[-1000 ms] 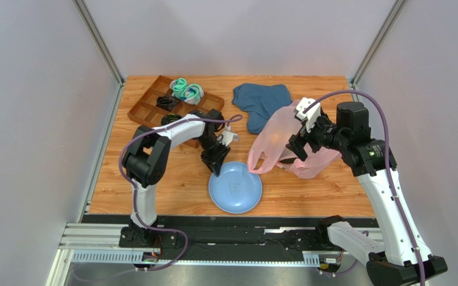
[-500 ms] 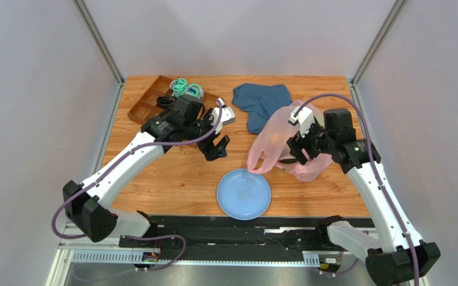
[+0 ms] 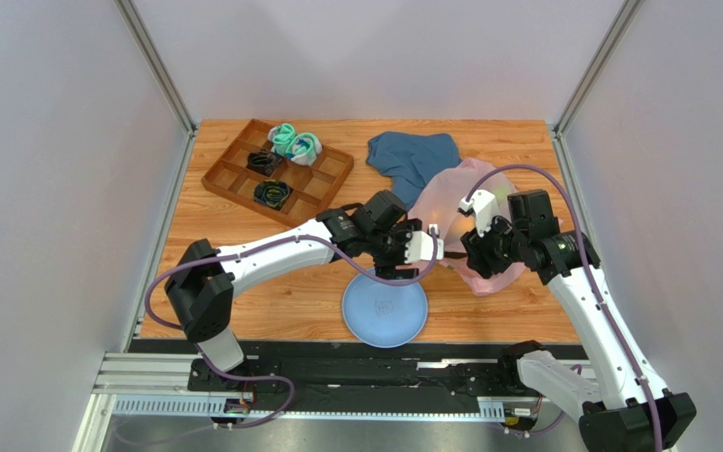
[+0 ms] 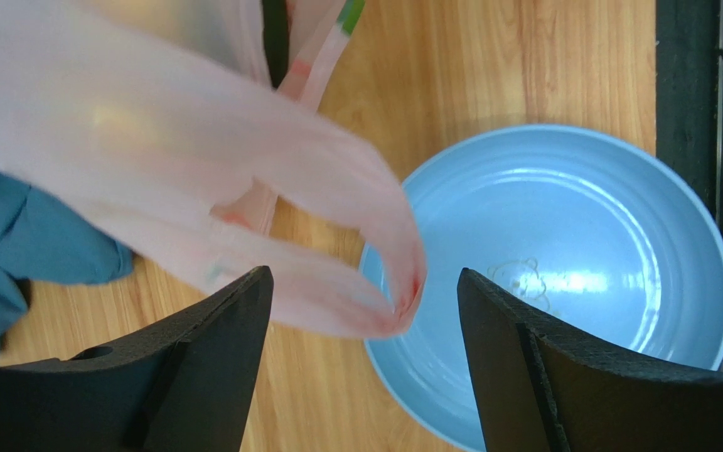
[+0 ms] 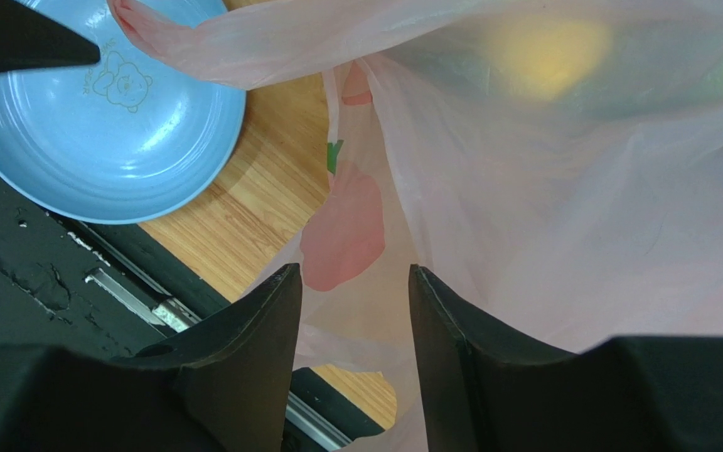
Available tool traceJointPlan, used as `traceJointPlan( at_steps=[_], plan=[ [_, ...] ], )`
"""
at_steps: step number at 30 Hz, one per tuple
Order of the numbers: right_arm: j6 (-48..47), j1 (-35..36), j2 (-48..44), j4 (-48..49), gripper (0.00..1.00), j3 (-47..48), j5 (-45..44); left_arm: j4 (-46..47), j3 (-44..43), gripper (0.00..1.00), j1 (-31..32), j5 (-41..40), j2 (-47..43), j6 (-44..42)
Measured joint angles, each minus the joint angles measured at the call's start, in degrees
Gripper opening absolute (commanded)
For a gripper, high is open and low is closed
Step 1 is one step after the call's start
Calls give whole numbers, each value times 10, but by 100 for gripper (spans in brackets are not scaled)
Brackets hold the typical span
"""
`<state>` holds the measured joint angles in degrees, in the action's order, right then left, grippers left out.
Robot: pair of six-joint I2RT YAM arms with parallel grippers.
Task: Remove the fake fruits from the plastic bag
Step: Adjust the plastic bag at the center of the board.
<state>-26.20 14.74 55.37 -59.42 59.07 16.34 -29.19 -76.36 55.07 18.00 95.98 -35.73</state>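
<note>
The pink plastic bag (image 3: 460, 193) lies at the right of the table, against the blue plate. Through its film shows a blurred yellow fruit (image 5: 544, 42); a green one also shows blurred, and a dark green one at the bag's opening. My left gripper (image 3: 398, 262) hovers at the bag's left end over the plate's far rim. It (image 4: 365, 282) is open wide, with the bag's handle loop (image 4: 375, 301) hanging loose between the fingers. My right gripper (image 3: 477, 252) presses into the bag's middle. Its jaws (image 5: 351, 278) stand a narrow gap apart with bag film (image 5: 573, 188) between them, not pinched.
A blue plate (image 3: 384, 311) sits near the front edge, just left of the bag. A dark blue cloth (image 3: 412, 155) lies behind the bag. A brown compartment tray (image 3: 212, 179) with teal socks (image 3: 295, 143) stands at the back left. A black rail (image 3: 365, 363) borders the near edge.
My left arm swung right from beside the tray to the bag's handle, and its jaws opened. The right gripper's jaws narrowed around the bag film. The plate shifted slightly right.
</note>
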Motion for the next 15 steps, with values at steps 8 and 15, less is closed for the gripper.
traceJointPlan(
  at_steps=[8,15],
  plan=[
    [2,-15,-9,-15,48,0,-4,26,-41,58,56,-84,77,7],
    [-38,-22,-65,-19,45,-34,-4,4,-61,0,54,-152,123,24]
  ],
)
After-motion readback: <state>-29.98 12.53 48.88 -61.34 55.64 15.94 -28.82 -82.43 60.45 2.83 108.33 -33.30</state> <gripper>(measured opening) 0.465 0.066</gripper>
